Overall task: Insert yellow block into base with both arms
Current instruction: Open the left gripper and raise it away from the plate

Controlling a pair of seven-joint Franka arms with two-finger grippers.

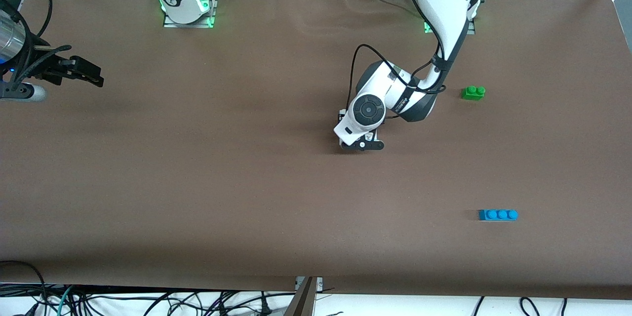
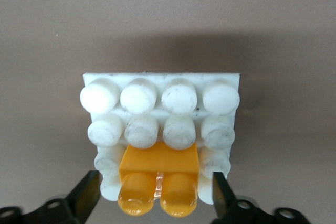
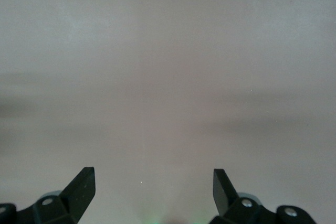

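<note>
We judged the yellow block (image 2: 159,167) and the base (image 2: 160,109) light, stiff and slick plastic, best pinched by their flat side walls; the block sat on the base's studs, between the spread fingers of the left gripper (image 2: 156,195), which gripped nothing. The right gripper (image 3: 154,187) waited open, well apart from the base, at the right arm's end of the table (image 1: 197,182). The green brick (image 1: 473,92) and blue brick (image 1: 497,215) lay well clear of the base, blocking nothing.

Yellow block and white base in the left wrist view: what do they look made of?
Yellow block: looks like glossy moulded plastic; its two studs catch soft highlights, and the gap between them glows slightly translucent. Base: likely the same hard plastic but duller, with grey scuffs and specks on its studs. Left gripper straddles both, open.
</note>
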